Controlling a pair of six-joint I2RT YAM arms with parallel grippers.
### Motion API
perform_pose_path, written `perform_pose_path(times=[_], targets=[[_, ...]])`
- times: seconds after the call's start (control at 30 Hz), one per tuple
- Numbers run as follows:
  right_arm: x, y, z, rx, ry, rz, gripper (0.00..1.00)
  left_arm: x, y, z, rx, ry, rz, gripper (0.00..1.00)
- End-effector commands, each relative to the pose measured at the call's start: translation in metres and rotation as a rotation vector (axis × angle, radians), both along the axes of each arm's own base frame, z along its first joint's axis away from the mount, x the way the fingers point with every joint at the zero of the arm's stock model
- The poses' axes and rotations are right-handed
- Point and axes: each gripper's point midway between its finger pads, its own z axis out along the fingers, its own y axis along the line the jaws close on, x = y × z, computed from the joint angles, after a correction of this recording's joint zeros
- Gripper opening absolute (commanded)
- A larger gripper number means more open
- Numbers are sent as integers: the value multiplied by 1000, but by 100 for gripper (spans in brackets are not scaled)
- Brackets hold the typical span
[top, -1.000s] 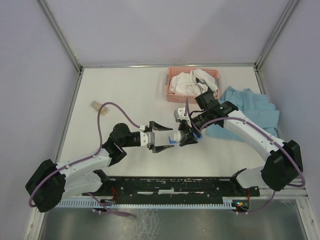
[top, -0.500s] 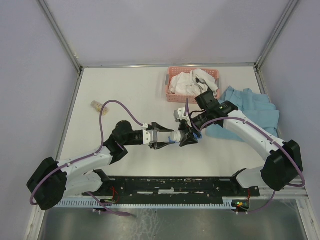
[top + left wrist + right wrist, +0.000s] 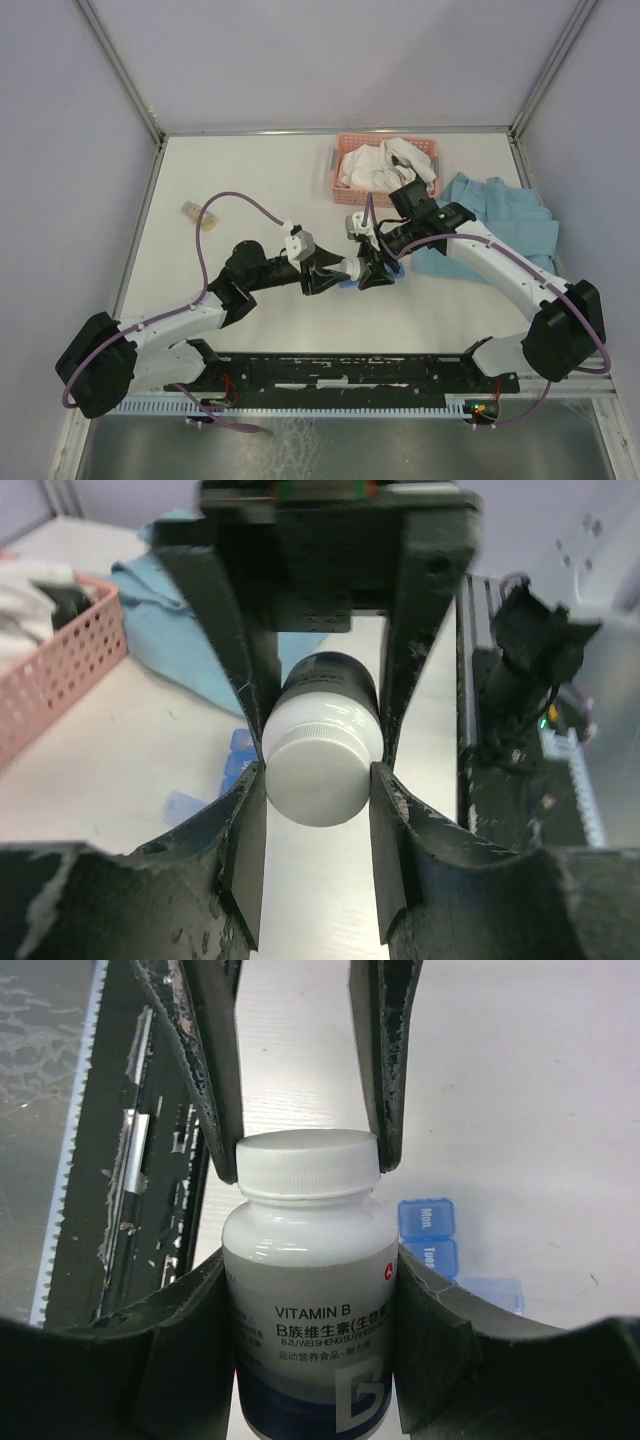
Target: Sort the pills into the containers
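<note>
Since the earlier frame the left gripper (image 3: 333, 276) has advanced and closed on the white cap (image 3: 318, 760) of the vitamin bottle (image 3: 310, 1290). The right gripper (image 3: 368, 272) clamps the bottle's body. The blue pill organiser (image 3: 428, 1232) lies on the bench just beside the right gripper, midway between the side edges.

Pink basket (image 3: 345, 145) holds white cloth (image 3: 380, 165); teal towel (image 3: 500, 215) beside.

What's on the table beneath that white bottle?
A blue pill organiser lies there, one lid reading Mon. The bottle and right gripper cover the rest of it.
</note>
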Motion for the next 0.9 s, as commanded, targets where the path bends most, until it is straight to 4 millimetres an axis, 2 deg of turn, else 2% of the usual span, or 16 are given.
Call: perform_pose_path(times=[0.0,0.13,0.3,0.4,0.67,0.7,0.87], targets=[[44,6,7,-17,-115,-144,1,15,-4,30,-197,512,168,3],[47,7,4,-21,-110,-164,1,20,2,32,-309,795,259,3],[50,7,1,-33,-98,-179,1,33,6,27,-318,1057,407,3],[51,7,1,-36,-95,-187,1,36,6,29,-294,1108,448,3],[52,7,-2,-42,-88,-188,1,30,-9,43,-250,1166,379,6],[52,7,-2,-42,-88,-188,1,29,-10,44,-248,1170,371,10],[51,7,-2,-39,-88,-185,1,26,-10,49,-250,1172,356,65]])
